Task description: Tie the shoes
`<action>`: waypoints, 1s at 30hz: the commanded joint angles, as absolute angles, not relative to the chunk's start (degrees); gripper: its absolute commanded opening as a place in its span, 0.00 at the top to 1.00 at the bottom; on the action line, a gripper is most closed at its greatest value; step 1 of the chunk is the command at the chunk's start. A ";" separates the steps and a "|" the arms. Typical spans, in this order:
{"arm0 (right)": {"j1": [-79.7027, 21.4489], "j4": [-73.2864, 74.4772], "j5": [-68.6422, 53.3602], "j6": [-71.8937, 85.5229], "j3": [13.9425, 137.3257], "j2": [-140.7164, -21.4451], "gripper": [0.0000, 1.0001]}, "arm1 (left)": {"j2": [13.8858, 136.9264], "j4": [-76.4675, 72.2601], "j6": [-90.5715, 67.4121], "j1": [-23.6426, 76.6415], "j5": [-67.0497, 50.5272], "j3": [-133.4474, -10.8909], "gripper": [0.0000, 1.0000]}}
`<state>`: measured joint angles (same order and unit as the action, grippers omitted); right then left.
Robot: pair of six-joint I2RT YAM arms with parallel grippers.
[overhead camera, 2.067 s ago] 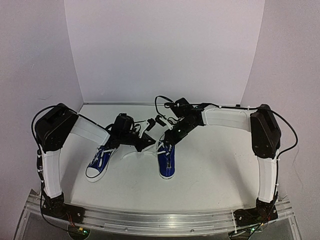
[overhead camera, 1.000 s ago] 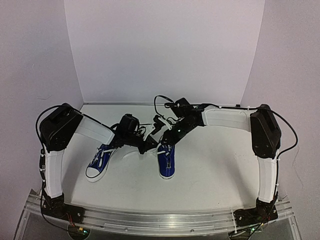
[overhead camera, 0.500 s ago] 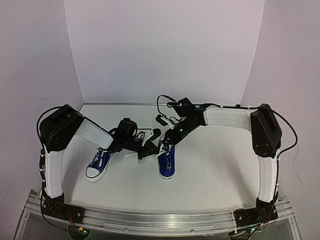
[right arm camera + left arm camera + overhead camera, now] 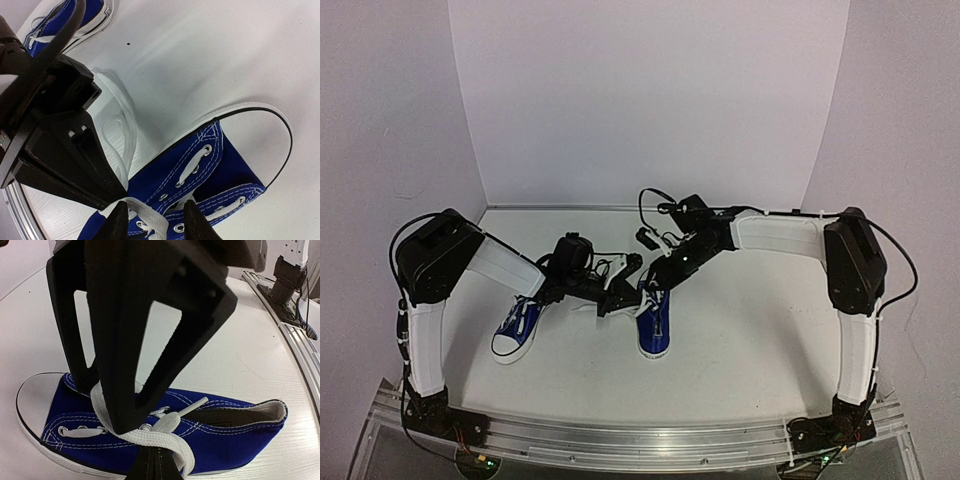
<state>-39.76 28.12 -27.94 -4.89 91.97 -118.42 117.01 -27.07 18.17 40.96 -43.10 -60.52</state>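
Right arm sits lower than second ago, down over shoe [image 4: 653, 325] on table [image 4: 760, 340]. Left arm has edged back toward same shoe.

Right claw [image 4: 155, 222] was clamped moments back, now spread. Lace [image 4: 150, 437] lies loose between its fingers, ungripped.

Left claw [image 4: 152, 462] pressed together, pinching lace band; shoe directly beneath.

Second shoe [image 4: 517, 330] well apart behind left claw, untouched.

Reading: right side has released, probably to regrasp. No bow visible, so tying is early.

L shoe [image 4: 518, 330] & R shoe [image 4: 653, 325]: blue, upright, apart, L toe twd near edge, R toe twd far edge.
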 commanded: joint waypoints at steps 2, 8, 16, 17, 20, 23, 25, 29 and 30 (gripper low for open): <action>-36.81 27.32 -28.69 -0.64 89.40 -110.30 0.58 | 115.74 -28.33 17.98 41.34 -44.68 -62.62 1.00; -36.54 27.04 -32.83 4.25 83.84 -105.37 0.55 | 116.05 -27.46 18.16 41.36 -44.33 -63.03 1.00; -38.49 26.10 -36.80 5.85 80.08 -105.35 0.59 | 115.58 -26.74 18.82 41.31 -43.95 -62.91 1.00; -39.09 26.10 -36.86 5.88 80.19 -105.70 0.59 | 115.59 -26.66 18.84 41.31 -43.95 -62.98 1.00; -40.11 26.12 -36.33 6.10 80.69 -106.99 0.58 | 115.58 -26.54 18.95 41.31 -43.87 -63.03 1.00; -40.31 26.11 -35.95 6.25 81.49 -108.05 0.58 | 115.72 -26.63 18.91 41.35 -43.87 -63.05 1.00; -40.49 26.19 -35.95 6.29 82.04 -108.73 0.57 | 115.77 -26.65 18.91 41.35 -43.81 -63.14 1.00; -40.81 26.19 -35.13 6.09 82.48 -110.42 0.58 | 115.67 -27.15 18.66 41.35 -43.79 -63.13 1.00; -40.84 26.19 -34.95 6.06 82.53 -110.90 0.58 | 115.67 -27.14 18.64 41.32 -43.77 -63.15 1.00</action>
